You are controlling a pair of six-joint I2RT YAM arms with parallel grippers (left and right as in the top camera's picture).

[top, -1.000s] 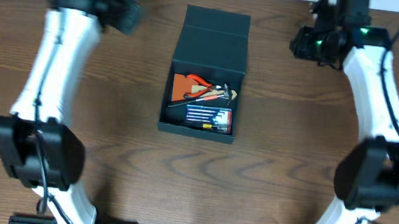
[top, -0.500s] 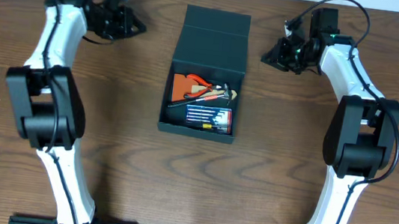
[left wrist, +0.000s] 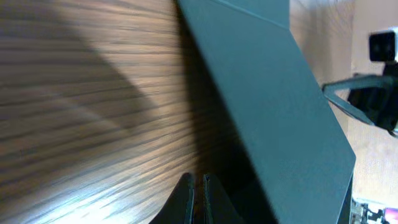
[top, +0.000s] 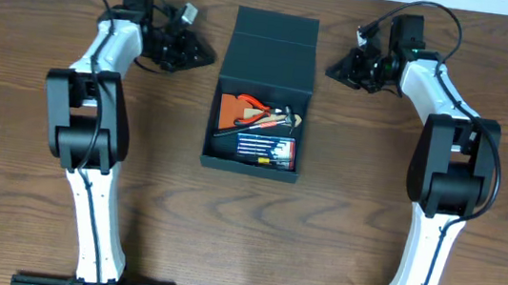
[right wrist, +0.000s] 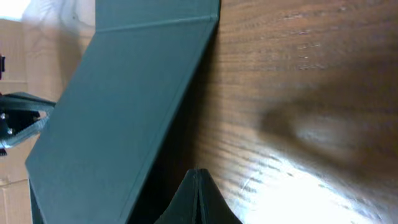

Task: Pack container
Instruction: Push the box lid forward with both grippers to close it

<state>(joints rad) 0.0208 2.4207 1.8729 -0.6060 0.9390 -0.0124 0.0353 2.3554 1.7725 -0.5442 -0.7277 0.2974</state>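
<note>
The dark teal container (top: 224,156) stands open at the table's middle, its flap lid (top: 274,54) raised at the back. Inside lie orange-handled pliers (top: 250,109), a blue case of bits (top: 267,148) and other small tools. My left gripper (top: 204,58) is shut and empty, low on the table just left of the lid; the lid's inner face shows in the left wrist view (left wrist: 273,93) beyond my fingertips (left wrist: 198,179). My right gripper (top: 332,73) is shut and empty just right of the lid, which shows in the right wrist view (right wrist: 118,106) beside my fingertips (right wrist: 198,173).
Brown wooden table (top: 243,237) all around. Both arm bases stand at the front edge, left and right.
Both arms swung in toward the container. The left gripper moved right to the lid's left side; the right gripper edged left to the lid's right side. The container has not moved.
</note>
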